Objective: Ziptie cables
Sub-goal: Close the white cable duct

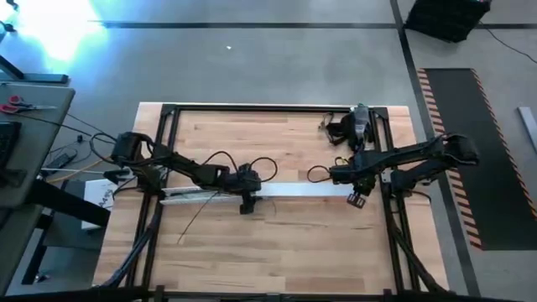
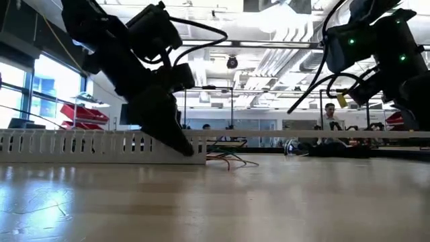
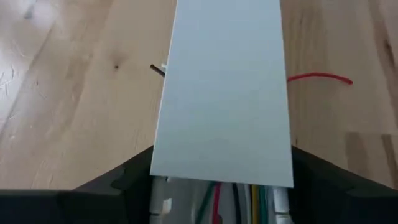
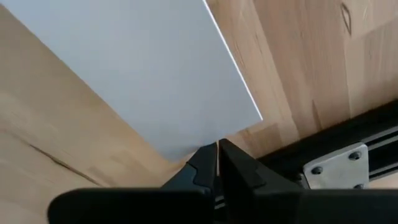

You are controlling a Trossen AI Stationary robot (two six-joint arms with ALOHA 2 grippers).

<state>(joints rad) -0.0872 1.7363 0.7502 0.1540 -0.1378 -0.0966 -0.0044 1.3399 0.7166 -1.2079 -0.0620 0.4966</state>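
Holding the flat white plastic cover strip (image 1: 306, 191) at each end, the two dark arms sit near the middle of the high view, with the left gripper (image 1: 247, 202) spread wide around the strip and channel and the right gripper (image 4: 217, 163) pressed together, pinching the strip's end corner. Under the strip, at the bottom of the left wrist view, the thin green, red, yellow and dark cables (image 3: 239, 202) lie inside the long white slotted plastic channel (image 2: 80, 144) on the light wooden table (image 1: 294, 243).
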